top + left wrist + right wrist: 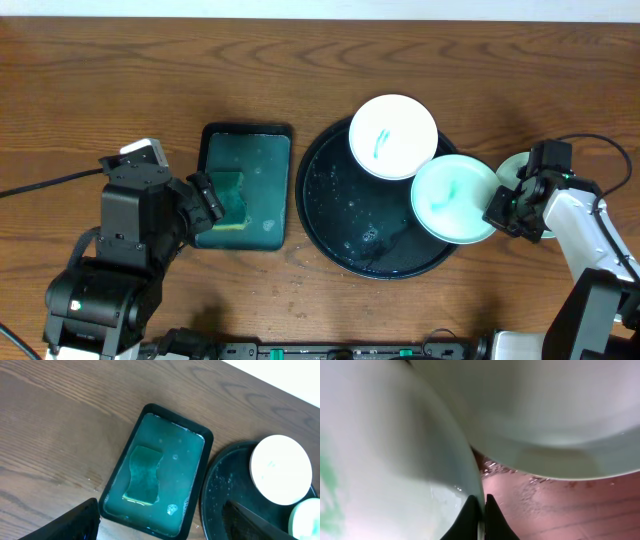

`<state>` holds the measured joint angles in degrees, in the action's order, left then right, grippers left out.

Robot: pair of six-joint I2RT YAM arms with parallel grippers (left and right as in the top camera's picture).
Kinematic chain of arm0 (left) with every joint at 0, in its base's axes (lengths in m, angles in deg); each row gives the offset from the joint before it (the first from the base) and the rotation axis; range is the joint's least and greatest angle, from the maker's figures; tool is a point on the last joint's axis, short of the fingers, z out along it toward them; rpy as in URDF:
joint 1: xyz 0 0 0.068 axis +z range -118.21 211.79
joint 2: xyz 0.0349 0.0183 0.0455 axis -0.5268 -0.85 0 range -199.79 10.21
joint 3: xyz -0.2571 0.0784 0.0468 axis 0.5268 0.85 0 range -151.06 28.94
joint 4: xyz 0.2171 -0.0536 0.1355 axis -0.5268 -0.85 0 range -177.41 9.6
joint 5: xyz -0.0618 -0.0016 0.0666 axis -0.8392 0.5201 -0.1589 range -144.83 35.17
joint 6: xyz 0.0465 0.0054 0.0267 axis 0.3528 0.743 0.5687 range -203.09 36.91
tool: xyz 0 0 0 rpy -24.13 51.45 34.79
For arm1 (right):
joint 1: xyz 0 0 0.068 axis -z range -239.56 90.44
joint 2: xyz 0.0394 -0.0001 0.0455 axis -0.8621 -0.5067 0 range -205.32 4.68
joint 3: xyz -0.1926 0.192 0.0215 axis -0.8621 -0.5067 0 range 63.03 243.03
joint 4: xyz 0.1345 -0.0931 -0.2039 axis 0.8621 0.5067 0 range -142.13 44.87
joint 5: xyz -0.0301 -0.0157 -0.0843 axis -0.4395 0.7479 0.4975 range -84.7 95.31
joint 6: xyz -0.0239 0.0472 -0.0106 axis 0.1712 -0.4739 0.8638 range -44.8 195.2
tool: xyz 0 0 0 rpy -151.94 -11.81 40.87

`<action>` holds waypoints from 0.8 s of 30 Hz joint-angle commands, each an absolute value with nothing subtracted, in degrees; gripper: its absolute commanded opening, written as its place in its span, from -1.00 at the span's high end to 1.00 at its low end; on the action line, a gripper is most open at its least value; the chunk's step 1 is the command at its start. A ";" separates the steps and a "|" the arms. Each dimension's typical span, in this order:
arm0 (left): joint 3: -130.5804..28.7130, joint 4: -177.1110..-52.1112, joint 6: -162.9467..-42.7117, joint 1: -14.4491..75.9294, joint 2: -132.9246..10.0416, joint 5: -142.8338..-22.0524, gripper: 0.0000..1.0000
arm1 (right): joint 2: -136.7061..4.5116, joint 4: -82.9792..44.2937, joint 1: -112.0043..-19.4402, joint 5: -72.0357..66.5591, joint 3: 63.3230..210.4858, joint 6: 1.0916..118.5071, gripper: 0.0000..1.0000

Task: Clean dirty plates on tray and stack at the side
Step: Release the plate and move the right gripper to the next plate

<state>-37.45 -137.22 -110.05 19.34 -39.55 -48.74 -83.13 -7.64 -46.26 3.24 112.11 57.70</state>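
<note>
The black round tray [335,225] sits mid-table. One white plate [392,135] with a small teal smear rests on its far rim. A second aqua plate [452,198] with a smear is tilted over the tray's right edge. My right gripper [503,208] is shut on its rim; in the right wrist view the fingers [481,515] pinch the plate edge [395,460]. A third plate [513,168] lies on the table behind the right gripper, and fills the top of the right wrist view [545,410]. My left gripper [160,520] is open above the green tray.
A rectangular dark-green tray [282,150] holding soapy water and a green sponge [231,198] sits left of the black tray; it also shows in the left wrist view [116,487] with the sponge [144,474]. Cables run along the left and right edges.
</note>
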 commanded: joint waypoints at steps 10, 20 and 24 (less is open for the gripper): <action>-38.56 -137.38 -109.70 19.60 -39.57 -48.85 -0.58 | -69.45 -4.53 -57.76 -10.09 113.11 65.22 0.97; -38.56 -137.38 -109.70 19.60 -39.57 -48.85 -0.58 | -76.27 -19.22 -73.40 -7.12 103.76 54.34 0.98; -38.56 -137.38 -109.70 19.60 -39.57 -48.85 -0.58 | -80.77 -24.18 -74.24 -5.48 102.12 55.67 0.98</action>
